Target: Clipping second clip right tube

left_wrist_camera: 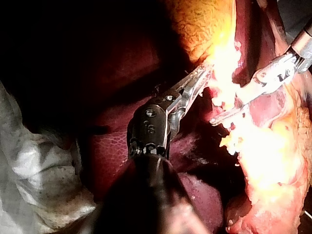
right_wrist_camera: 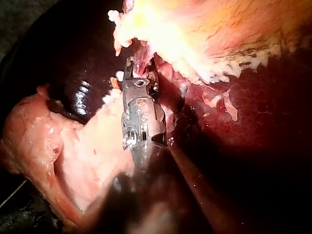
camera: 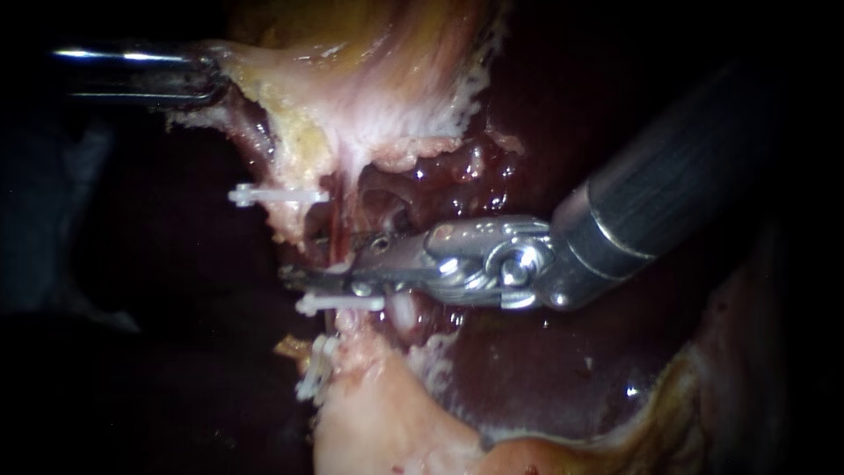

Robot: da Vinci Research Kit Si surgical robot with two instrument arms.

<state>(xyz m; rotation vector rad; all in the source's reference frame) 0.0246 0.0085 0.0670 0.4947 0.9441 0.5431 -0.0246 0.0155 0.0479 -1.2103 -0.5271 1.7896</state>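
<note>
Closest in endoscope: counted one right instrument (camera: 321,258), jaws slightly apart straddling one tube (camera: 338,211). Logged three white clips: upper clip (camera: 277,195) above those jaws, middle clip (camera: 341,303) just below, lowest clip (camera: 315,376) further down. Found one left instrument (camera: 211,81) clamped shut on gallbladder (camera: 352,79) edge. Left wrist: saw two instruments, left biting bright pale tissue. Right wrist: saw one instrument, tip at tube, dark liver (right_wrist_camera: 253,126) beside.
</note>
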